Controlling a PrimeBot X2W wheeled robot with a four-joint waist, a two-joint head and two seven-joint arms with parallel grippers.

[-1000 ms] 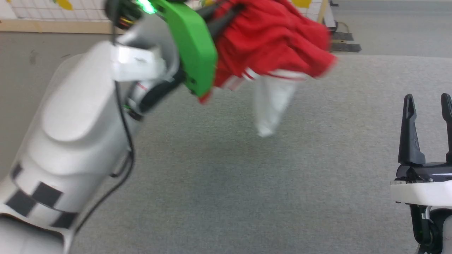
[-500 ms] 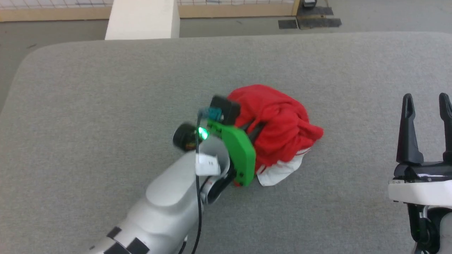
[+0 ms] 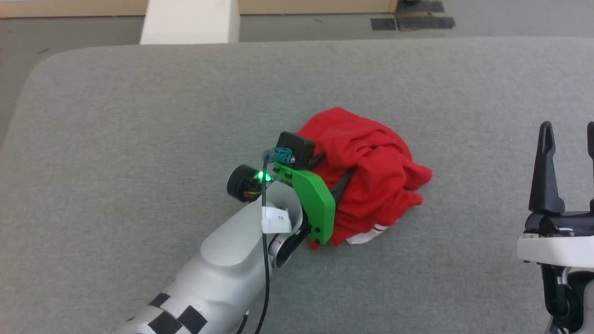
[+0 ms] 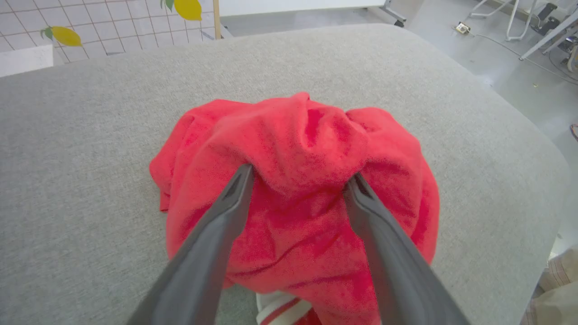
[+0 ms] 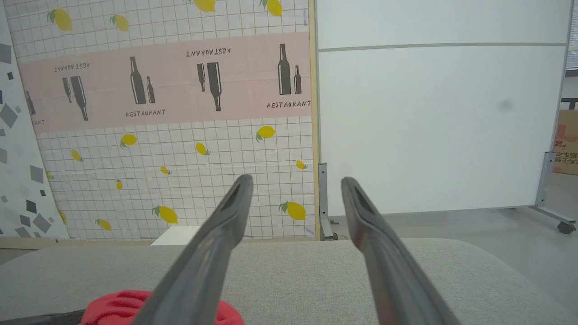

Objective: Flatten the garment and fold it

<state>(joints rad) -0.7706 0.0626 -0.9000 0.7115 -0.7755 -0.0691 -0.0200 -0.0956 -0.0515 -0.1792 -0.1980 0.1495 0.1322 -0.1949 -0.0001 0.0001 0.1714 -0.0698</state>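
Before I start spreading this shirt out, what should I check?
1. Shirt fully on the table: ok, nothing hangs over an edge.
2. Shirt flat: not ok, it is a crumpled heap.
3. Left tool let go: ok, its fingers are spread, with cloth bulging between them.
4. Right tool free: ok, open and well apart from the shirt on the right.
5. An edge to grab: ok, striped trim peeks out at the near side of the heap.
6. Which side faces up: cannot tell, no print is visible.
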